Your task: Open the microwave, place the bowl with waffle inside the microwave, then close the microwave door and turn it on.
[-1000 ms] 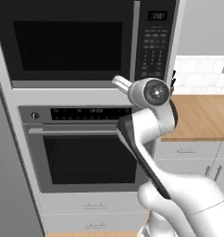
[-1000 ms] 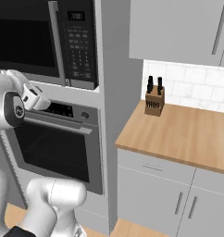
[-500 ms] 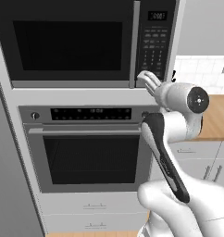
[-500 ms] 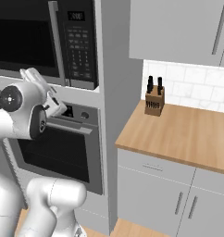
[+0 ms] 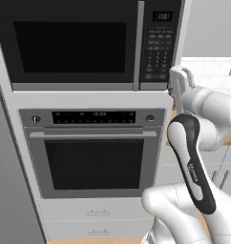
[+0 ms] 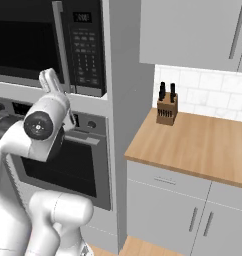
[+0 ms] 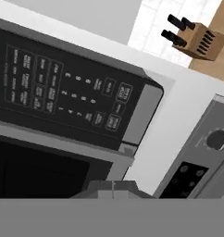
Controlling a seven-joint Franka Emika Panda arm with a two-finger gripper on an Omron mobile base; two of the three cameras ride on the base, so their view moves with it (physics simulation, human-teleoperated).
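Nearest you, the white arm bends up across the base views and hides part of the wall oven [image 5: 91,159] front on its own side. Your gripper [image 5: 180,82] sits at the lower right corner of the microwave [image 5: 89,45], just below the keypad [image 5: 159,52]; its jaws are pressed together with nothing between them. In the hand view the fingertips are barely visible at the bottom edge, and the keypad lettering there is too blurred to read.

Behind the gripper, the microwave door [image 5: 69,45] is shut, its one vertical silver handle [image 5: 139,45] standing between window and keypad. The window is dark, so you cannot see whether the bowl and waffle are inside. The small display [image 5: 163,16] shows digits you cannot make out.

Below is one oven with two knobs [image 5: 150,117] and a horizontal handle [image 5: 96,135].

Farther off, one knife block [image 6: 166,108] holding several dark handles stands on the wooden counter [image 6: 203,145], near the tiled wall. The upper cabinet [image 6: 198,32] is cut off at the top.
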